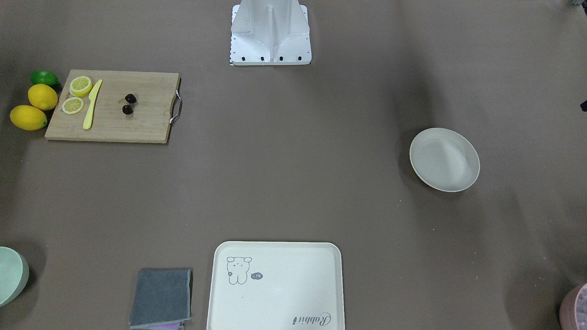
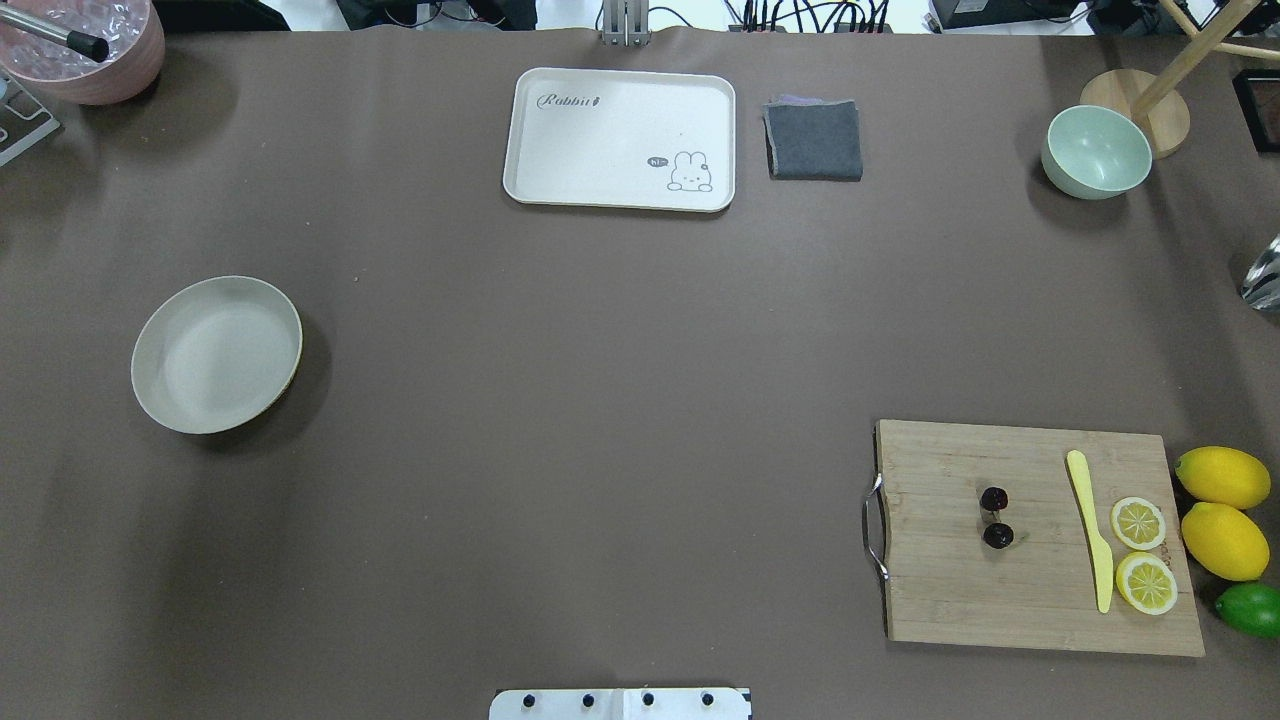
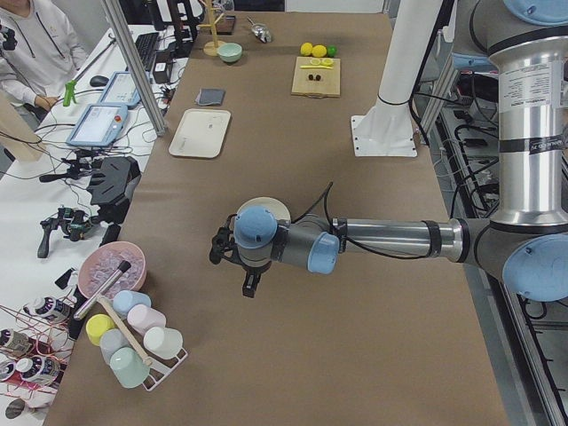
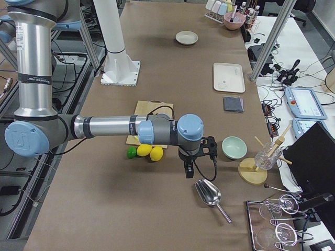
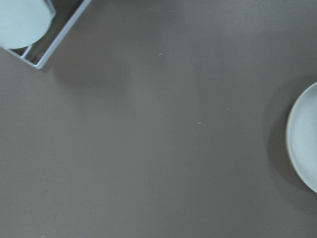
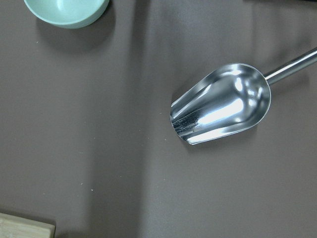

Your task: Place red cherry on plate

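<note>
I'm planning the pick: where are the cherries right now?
In the overhead view the cherries lie on the cutting board at right, between its metal handle and the yellow knife, far from the plate.

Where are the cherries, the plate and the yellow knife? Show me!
cherries (image 2: 998,536): overhead view, on the cherry of the pair nearer the robot.
plate (image 2: 215,355): overhead view, on its bare middle.
yellow knife (image 2: 1089,525): overhead view, about halfway along it.

Robotics lab: teach pendants (image 4: 302,102), cable tangle (image 2: 800,14), aluminium posts (image 3: 133,67).
</note>
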`<move>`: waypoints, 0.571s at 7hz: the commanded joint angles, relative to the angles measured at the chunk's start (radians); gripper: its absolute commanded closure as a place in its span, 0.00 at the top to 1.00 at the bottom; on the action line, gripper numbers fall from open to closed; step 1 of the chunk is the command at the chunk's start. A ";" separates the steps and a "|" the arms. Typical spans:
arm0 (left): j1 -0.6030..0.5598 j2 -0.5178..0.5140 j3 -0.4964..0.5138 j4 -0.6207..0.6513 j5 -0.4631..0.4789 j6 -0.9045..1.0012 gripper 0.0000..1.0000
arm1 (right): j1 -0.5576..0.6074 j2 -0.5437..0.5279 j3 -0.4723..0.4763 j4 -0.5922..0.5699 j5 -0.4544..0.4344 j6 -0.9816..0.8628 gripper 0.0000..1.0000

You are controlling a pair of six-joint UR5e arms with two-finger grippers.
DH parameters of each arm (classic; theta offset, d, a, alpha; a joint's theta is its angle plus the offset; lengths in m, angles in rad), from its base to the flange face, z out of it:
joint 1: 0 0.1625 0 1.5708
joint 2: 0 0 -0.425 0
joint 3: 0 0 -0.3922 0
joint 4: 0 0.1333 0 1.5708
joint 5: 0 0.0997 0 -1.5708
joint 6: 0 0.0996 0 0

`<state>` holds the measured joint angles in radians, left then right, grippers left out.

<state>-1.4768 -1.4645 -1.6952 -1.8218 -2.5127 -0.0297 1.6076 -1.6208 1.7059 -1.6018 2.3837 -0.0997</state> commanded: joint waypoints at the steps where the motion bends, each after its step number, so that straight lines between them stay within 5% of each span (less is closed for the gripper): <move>1: 0.137 -0.025 0.011 -0.141 0.000 -0.175 0.99 | 0.000 -0.001 0.004 -0.001 0.000 0.000 1.00; 4: 0.313 -0.069 0.205 -0.549 0.089 -0.477 0.99 | -0.002 0.001 0.003 -0.001 0.000 0.000 1.00</move>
<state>-1.2313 -1.5039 -1.5711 -2.2232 -2.4720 -0.3930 1.6066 -1.6201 1.7095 -1.6030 2.3838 -0.0997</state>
